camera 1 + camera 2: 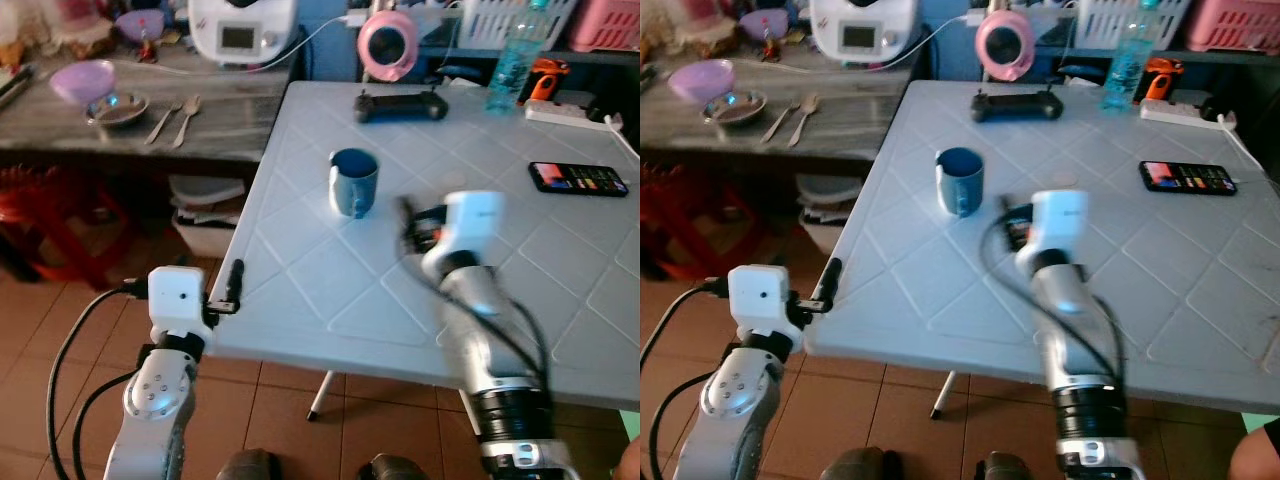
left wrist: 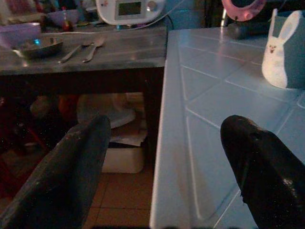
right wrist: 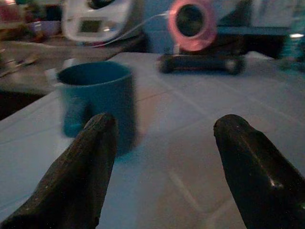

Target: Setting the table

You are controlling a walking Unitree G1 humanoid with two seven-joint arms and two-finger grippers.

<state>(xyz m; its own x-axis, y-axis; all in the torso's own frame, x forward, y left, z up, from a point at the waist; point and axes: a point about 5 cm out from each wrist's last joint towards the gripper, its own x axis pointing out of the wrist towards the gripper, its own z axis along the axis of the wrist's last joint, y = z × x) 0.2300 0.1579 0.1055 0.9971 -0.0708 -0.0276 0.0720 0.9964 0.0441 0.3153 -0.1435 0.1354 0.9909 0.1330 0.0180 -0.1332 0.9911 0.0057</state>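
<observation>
A blue mug [image 1: 353, 182] stands upright on the white plastic table [image 1: 330, 290], left of its middle. My right gripper [image 1: 412, 222] hovers over the table just right of the mug and nearer to me, blurred. In the right wrist view its fingers [image 3: 81, 176] are spread open with nothing between them, and the mug [image 3: 97, 100] stands ahead beside one fingertip. My left gripper [image 1: 232, 285] is at the table's near left edge, open and empty. The left wrist view shows the mug's white rabbit print [image 2: 281, 52].
A grey side counter [image 1: 230, 120] on the left holds a purple bowl [image 1: 83, 80], a metal bowl [image 1: 117, 108] and a fork and a spoon [image 1: 175, 118]. The table's far side carries a game controller [image 1: 400, 104], water bottle [image 1: 514, 65] and phone [image 1: 579, 178]. A red stool [image 1: 40, 215] stands under the counter.
</observation>
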